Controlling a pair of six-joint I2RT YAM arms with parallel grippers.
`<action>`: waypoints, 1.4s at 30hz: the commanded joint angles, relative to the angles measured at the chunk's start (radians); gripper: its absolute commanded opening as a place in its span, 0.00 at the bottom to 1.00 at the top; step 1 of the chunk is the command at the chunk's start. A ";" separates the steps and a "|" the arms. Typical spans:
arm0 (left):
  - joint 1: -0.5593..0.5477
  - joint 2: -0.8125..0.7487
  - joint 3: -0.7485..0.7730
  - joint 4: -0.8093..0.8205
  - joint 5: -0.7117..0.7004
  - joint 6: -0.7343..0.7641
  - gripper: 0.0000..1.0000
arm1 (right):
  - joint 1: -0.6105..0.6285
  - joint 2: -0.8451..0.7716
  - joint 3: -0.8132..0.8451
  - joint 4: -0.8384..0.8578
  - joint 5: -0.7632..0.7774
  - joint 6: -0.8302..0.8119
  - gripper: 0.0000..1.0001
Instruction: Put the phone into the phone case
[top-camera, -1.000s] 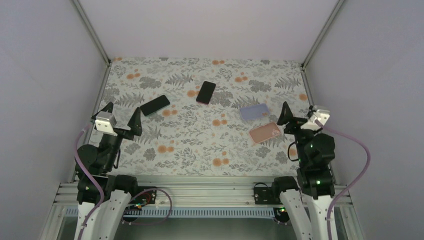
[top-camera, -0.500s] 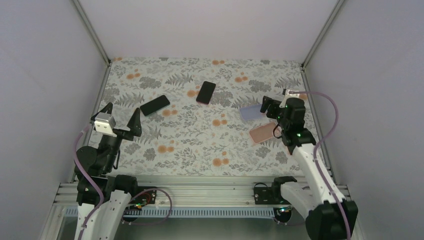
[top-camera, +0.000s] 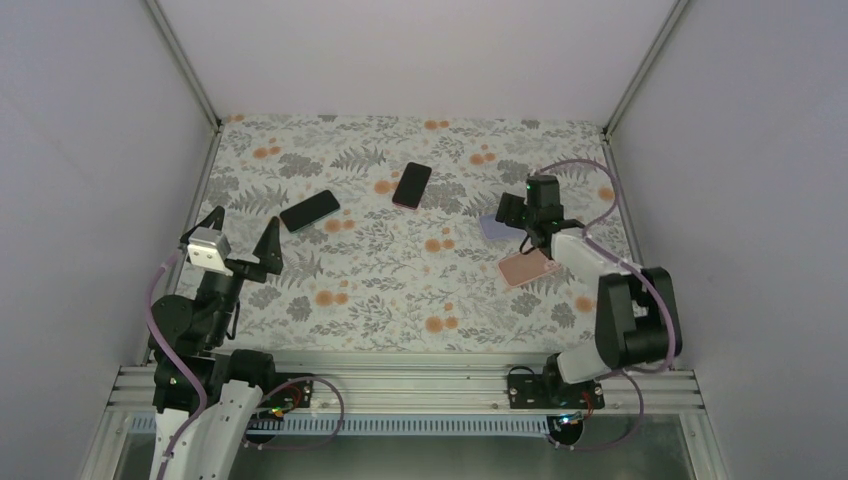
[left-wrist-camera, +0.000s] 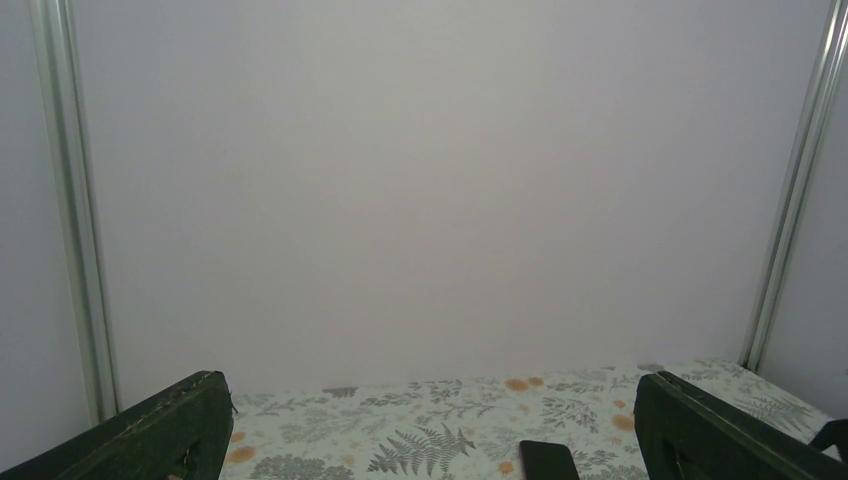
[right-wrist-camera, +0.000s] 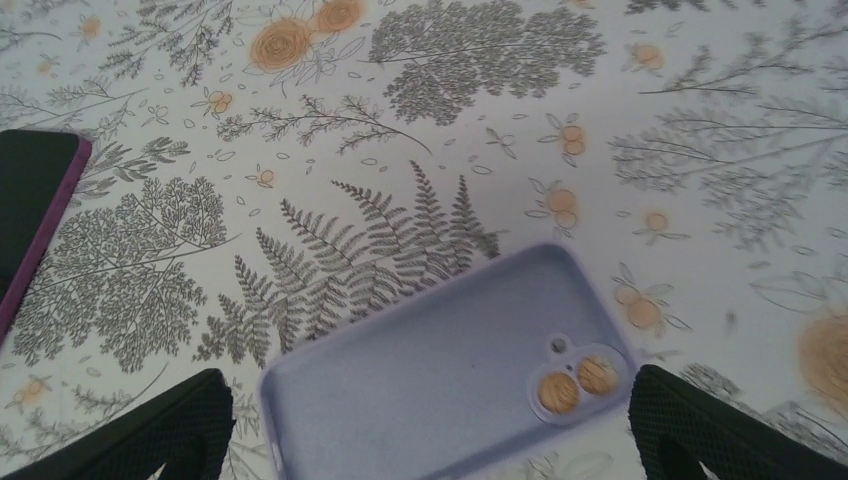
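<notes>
Nearest, a metal rail (top-camera: 400, 385) is running along the front edge of the counter (top-camera: 400, 300), and two robot arms are sitting on it. The counter is wearing a cloth with leaves and orange flowers.

There are two claws. The left claw (top-camera: 243, 228) is hanging in the air over the near left side of the counter. Its two fingers (left-wrist-camera: 150, 430) are standing wide apart and are holding nothing.

There are two phone cases, both on the right side. The pink case (top-camera: 528, 267) is lying closer to us. The right arm is reaching past it, with its white part passing just beside the pink case's far end. The purple case (right-wrist-camera: 440, 370) is lying just behind the pink one, open side up, with its camera holes showing. The right claw (right-wrist-camera: 428, 378) is hanging right over the purple case, and from above it is hiding part of it. Its fingers are spread wide, one on each side of the case, and are not squeezing anything.

There are two phones, both lying flat and dark side up, well apart from the cases. The phone with the green edge (top-camera: 310, 210) is lying on the left, just past the left claw. The phone with the pink edge (top-camera: 412, 185) is lying farther back, near the middle.

Plain pale walls (top-camera: 420, 50) are standing all around the counter.
</notes>
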 joint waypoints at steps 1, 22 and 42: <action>-0.002 -0.008 -0.007 0.017 0.001 0.011 1.00 | 0.024 0.115 0.093 0.051 0.043 0.036 0.94; -0.003 -0.013 -0.011 0.026 0.011 0.012 1.00 | 0.071 0.424 0.211 0.030 0.165 0.178 0.54; -0.003 -0.023 -0.014 0.026 0.010 0.011 1.00 | 0.072 0.497 0.261 -0.009 0.140 0.181 0.48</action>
